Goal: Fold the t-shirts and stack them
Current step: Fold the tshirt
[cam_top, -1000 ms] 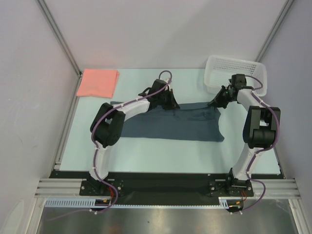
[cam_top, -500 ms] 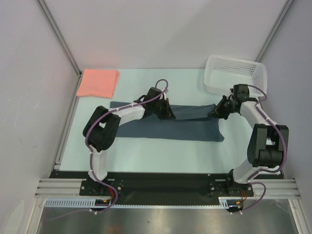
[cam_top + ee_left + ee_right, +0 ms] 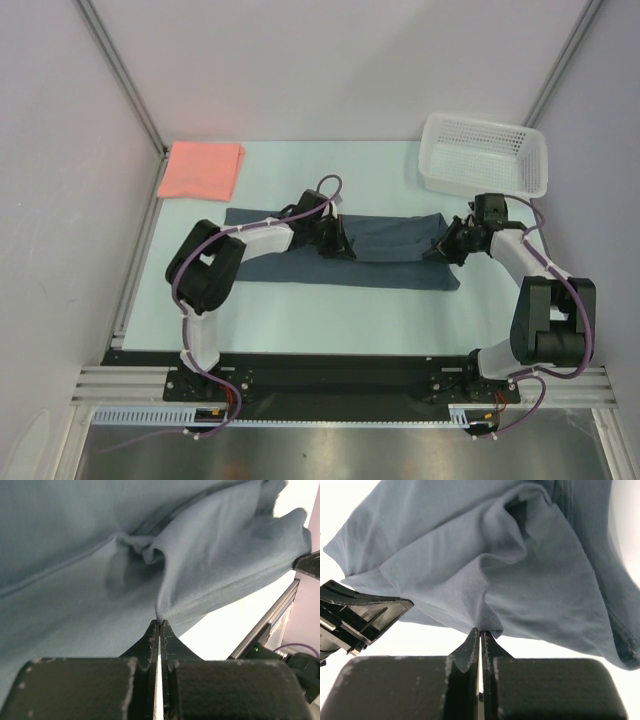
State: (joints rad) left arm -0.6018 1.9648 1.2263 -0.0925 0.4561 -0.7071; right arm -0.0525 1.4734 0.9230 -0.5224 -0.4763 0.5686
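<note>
1. Your counter (image 3: 300, 320) is a pale blue-green surface that fills the middle of the overhead view, with both arm bases at its near edge.
2. The dark slate t-shirt (image 3: 400, 262) lies on the counter as a long band running left to right across the centre. It is partly folded lengthwise, and its far part is gathered and creased between the two arms.
3. Your left arm (image 3: 215, 270) bends up from its base and reaches right, over the left half of that shirt. Your right arm (image 3: 545, 300) rises at the right edge of the counter and reaches left to the shirt's right end.
4. The white mesh basket (image 3: 487, 181) stands at the far right corner, just beyond the right arm's wrist and apart from the shirt.
5. The salmon-pink t-shirt (image 3: 202, 168) lies as a folded rectangle at the far left corner, well apart from the dark one.
6. Your left end effector (image 3: 345, 248) is low over the middle of the dark shirt. The left wrist view shows its fingers pressed together, with a raised ridge of the grey cloth pinched at their tips.
7. Your right end effector (image 3: 440, 250) is at the shirt's right end. The right wrist view shows its fingers together, clamped on a stitched hem edge, and the cloth drapes away from the tips.
</note>
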